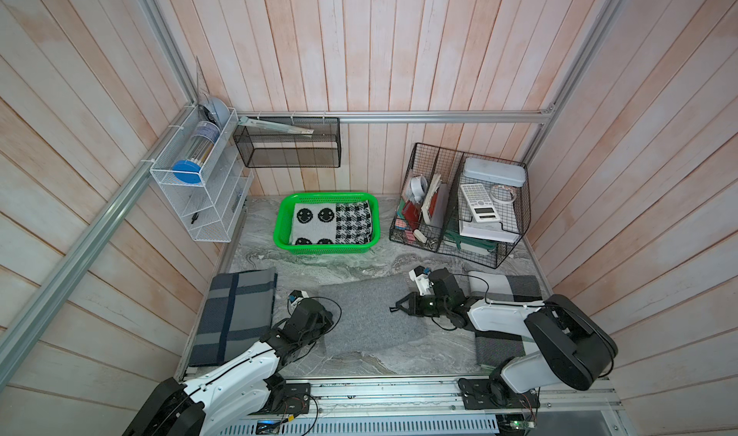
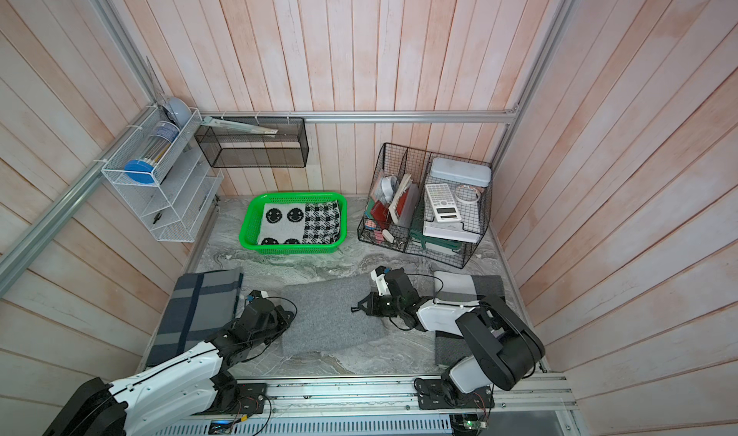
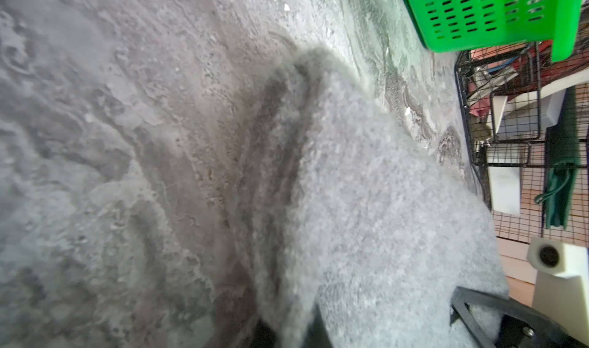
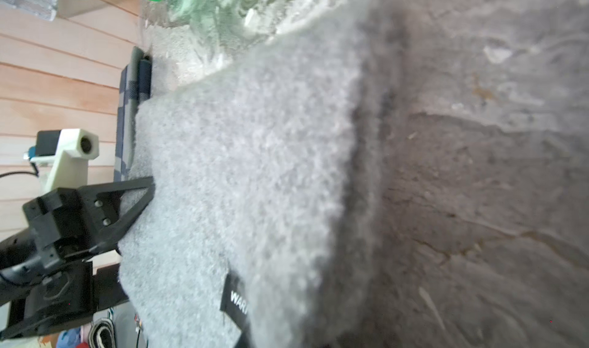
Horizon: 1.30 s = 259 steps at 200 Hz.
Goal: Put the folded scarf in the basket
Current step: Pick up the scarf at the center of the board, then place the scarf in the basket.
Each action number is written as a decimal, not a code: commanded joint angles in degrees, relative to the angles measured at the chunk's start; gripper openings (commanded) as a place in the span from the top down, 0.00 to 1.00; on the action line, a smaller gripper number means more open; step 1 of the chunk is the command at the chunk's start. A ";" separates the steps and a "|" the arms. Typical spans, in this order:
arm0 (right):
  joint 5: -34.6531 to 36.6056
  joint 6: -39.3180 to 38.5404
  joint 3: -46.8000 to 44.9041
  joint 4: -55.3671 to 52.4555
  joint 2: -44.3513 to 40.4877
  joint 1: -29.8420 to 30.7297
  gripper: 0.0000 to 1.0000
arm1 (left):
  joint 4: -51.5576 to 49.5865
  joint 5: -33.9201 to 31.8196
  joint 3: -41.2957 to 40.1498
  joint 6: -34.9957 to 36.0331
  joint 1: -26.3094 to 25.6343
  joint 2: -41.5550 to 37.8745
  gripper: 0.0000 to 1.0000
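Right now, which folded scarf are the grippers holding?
The plain grey scarf, mid-table, pinched by the left gripper and right gripper. The others are patterned: plaid scarf, striped scarf, smiley scarf.

A grey fuzzy folded scarf (image 2: 331, 322) lies in the middle of the grey-green marbled desk (image 2: 319, 262), between the two arms. The left tool (image 2: 286, 319), largely hidden under its own black wrist, seems to be closed on the scarf's left edge. The right tool (image 2: 356, 309) lies low over the scarf's right part, its black fingers pressed together. Behind the scarf, well apart, stands the bright green perforated plastic basket (image 2: 248, 234), holding a black-and-white knitted cloth with smiley faces and checks (image 2: 299, 222). A dark blue and grey plaid folded cloth (image 2: 199, 310) lies left of the scarf, and a black wire organiser (image 2: 479, 214) stands to the basket's right.
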 commanded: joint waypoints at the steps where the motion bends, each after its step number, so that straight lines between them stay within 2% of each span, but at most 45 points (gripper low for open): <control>1: 1.62 -0.82 -1.41 0.82 -7.86 1.14 1.00 | -2.75 1.10 3.51 3.55 -0.79 -3.87 1.00; 24: 4.57 -1.09 -3.20 -0.71 -15.23 3.02 1.00 | -5.70 -0.16 4.21 4.29 -1.12 -9.29 1.00; 49: 6.51 -0.86 -4.31 0.19 -18.19 3.43 1.00 | -6.23 -3.38 5.38 5.32 -1.05 -12.32 1.00; 69: 9.18 -1.19 -3.53 3.19 -17.57 3.43 1.00 | -5.85 -7.74 8.03 7.73 -1.05 -10.89 1.00; 90: 11.99 -3.03 -0.50 8.41 -14.88 3.43 1.00 | -8.23 -14.70 14.22 12.20 0.00 -5.70 1.00; 113: 14.40 -8.35 8.33 8.87 -9.24 2.77 1.00 | -10.98 -18.51 23.98 20.49 4.93 1.62 1.00; 129: 14.70 -11.06 16.25 7.24 -3.50 1.31 1.00 | -9.74 -17.26 29.86 25.70 10.14 6.07 1.00; 155: 10.57 -11.55 29.09 6.40 7.42 -2.35 1.00 | -5.74 -13.14 38.52 31.12 17.84 13.61 1.00; 178: 9.51 -12.46 39.81 6.72 16.47 -3.49 1.00 | -4.09 -9.39 47.20 32.74 23.29 21.31 1.00; 198: 9.08 -13.09 49.72 4.37 23.86 -3.92 1.00 | -2.63 -9.66 53.55 34.13 25.55 27.15 1.00; 226: 7.20 -13.69 60.97 0.58 32.82 -4.82 1.00 | -0.64 -9.19 58.83 34.65 29.01 34.84 1.00; 259: 7.92 -13.97 68.30 -0.24 39.98 -5.66 1.00 | -0.06 -6.29 63.36 34.57 31.68 42.65 1.00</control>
